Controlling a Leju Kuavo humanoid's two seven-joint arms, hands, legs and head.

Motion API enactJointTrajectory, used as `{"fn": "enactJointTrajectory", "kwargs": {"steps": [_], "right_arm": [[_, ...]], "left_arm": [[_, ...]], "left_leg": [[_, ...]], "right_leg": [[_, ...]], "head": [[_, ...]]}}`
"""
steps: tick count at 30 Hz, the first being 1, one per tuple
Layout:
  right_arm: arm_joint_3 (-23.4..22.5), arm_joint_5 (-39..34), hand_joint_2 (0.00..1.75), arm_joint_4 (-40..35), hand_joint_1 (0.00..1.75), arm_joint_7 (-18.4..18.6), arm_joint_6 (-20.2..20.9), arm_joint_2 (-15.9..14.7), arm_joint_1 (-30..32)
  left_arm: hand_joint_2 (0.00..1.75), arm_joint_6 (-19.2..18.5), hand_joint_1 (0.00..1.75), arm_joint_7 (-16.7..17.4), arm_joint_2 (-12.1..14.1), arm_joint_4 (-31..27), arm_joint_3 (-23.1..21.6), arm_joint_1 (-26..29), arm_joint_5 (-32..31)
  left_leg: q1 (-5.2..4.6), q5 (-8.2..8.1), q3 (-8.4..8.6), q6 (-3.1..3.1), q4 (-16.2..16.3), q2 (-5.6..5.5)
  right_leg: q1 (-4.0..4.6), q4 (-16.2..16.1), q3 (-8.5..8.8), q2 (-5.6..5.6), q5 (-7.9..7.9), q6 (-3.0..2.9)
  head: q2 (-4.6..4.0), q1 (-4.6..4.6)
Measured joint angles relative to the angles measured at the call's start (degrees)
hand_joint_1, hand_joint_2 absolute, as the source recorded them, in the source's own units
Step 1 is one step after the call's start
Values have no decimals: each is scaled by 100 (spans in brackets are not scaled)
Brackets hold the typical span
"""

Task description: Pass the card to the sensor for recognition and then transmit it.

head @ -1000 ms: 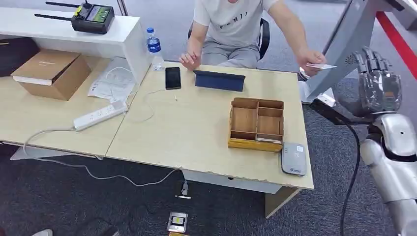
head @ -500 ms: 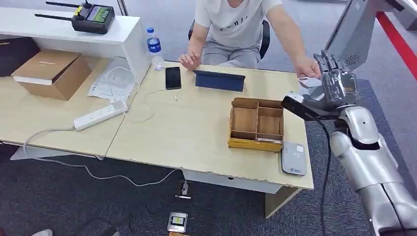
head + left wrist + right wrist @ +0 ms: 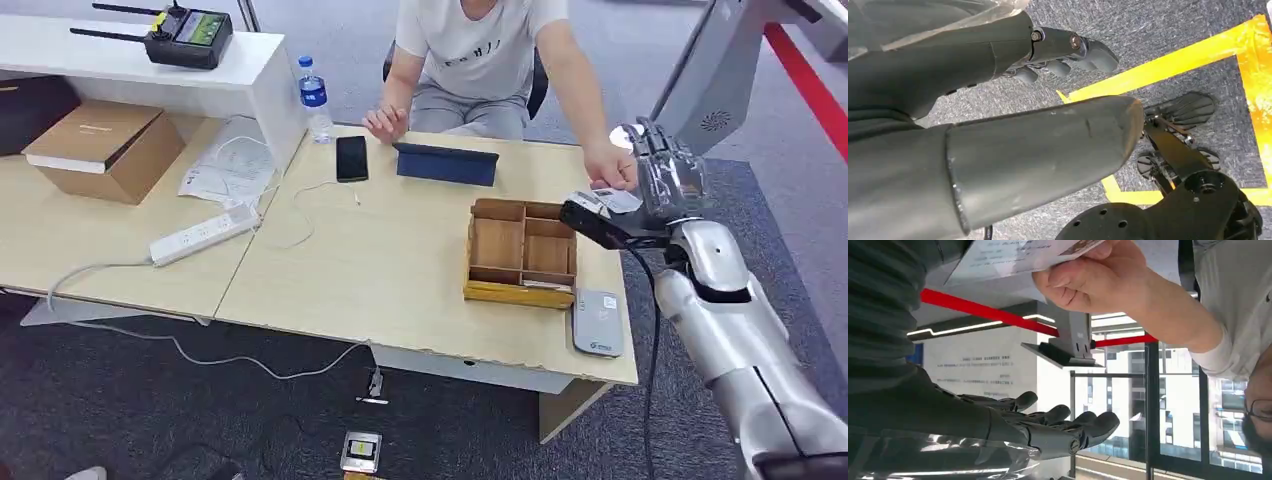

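**Card held out to the robot's raised right hand**

The robot's right hand [image 3: 668, 180] stands upright over the far right edge of the tabletop [image 3: 400, 270], its fingers [image 3: 1068, 422] extended and apart, grasping nothing. A seated person's hand [image 3: 610, 168] holds the white card [image 3: 1013, 257] just beside the robot's palm; whether the card touches the hand is hard to tell from either view. The left hand [image 3: 1048, 55] hangs low above grey carpet marked with yellow tape, its fingers loosely bent with nothing in them.

On the pale tabletop a wooden compartment box [image 3: 522, 252] sits near the right edge, with the grey card sensor [image 3: 598, 323] just beside its near corner. A dark tablet [image 3: 446, 164], a phone [image 3: 351, 158] and a water bottle [image 3: 314, 97] lie farther back. A power strip [image 3: 203, 235] and a cardboard box [image 3: 105, 148] rest on the adjoining desk to the left.
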Motion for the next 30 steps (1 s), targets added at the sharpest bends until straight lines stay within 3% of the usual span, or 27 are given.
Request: {"fn": "enactJointTrajectory", "kwargs": {"steps": [2, 3, 4, 30], "right_arm": [[0, 2, 175, 39, 0, 9, 0, 7, 0], [0, 2, 175, 55, 162, 9, 0, 7, 1], [0, 7, 175, 74, 175, 9, 0, 9, 1], [-2, 103, 175, 105, 175, -182, 339, 59, 14]], "left_arm": [[0, -4, 0, -9, 0, 0, -6, 6, -9], [0, -4, 0, -13, 0, 0, -7, 7, -11], [0, -7, 0, -15, 0, 0, -7, 7, -11], [0, -35, 0, -11, 2, 0, -20, 7, 31]], "left_leg": [[0, 0, 0, 0, 0, 0], [0, 0, 0, 0, 0, 0], [0, 0, 0, 0, 0, 0], [0, 0, 0, 0, 0, 0]], "right_leg": [[0, 0, 0, 0, 0, 0], [0, 0, 0, 0, 0, 0], [0, 0, 0, 0, 0, 0], [0, 0, 0, 1, 0, 0]], "head": [[0, 0], [0, 0], [0, 0], [0, 0]]}}
